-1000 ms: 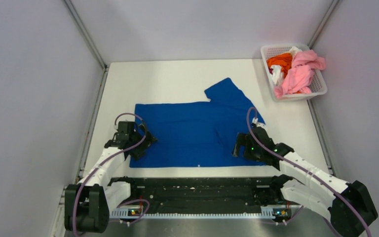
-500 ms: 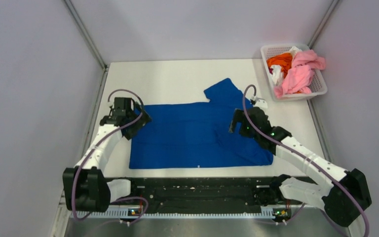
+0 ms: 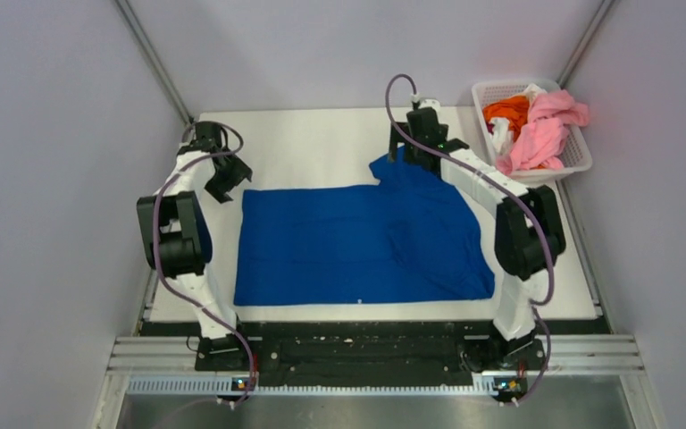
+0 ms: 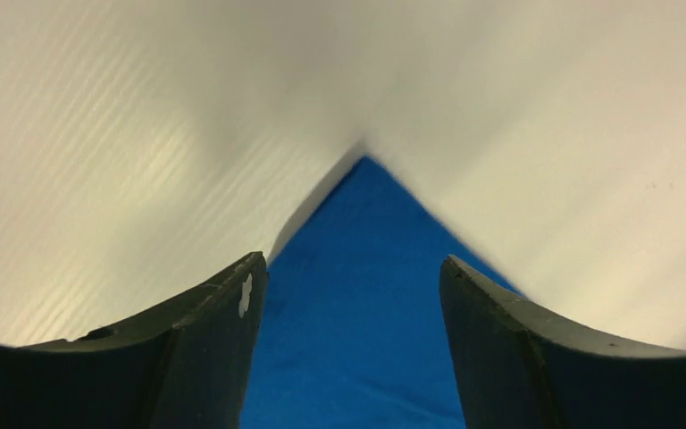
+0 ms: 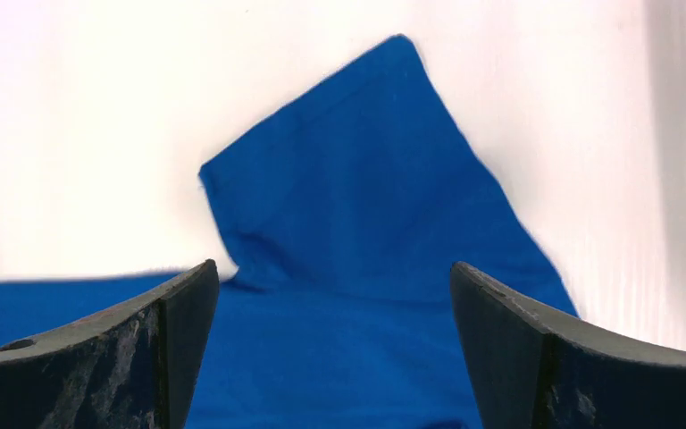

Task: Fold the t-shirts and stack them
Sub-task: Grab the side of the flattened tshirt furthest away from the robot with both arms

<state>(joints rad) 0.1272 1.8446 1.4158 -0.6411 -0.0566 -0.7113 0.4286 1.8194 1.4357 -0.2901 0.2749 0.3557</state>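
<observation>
Fingers over blue tee's far edge

Royal blue cloth t-shirt [image 3: 348, 241] lies spread on white table [image 3: 322, 143], one sleeve pointing to the far side. Left fingers [image 4: 201, 357] spread wide, empty, over its far-left corner. Right fingers [image 5: 536, 357] spread wide, empty, over the sleeve. Pink tee [image 3: 540, 134], orange tee [image 3: 506, 109] and white tee [image 3: 500, 134] are heaped in white plastic lattice basket [image 3: 581, 154], far right.

- Top view: high at the near side, looking down on the whole table [image 3: 322, 143].
- Wrist views: close, facing far corners of the blue t-shirt [image 3: 348, 241], shared with top.
</observation>
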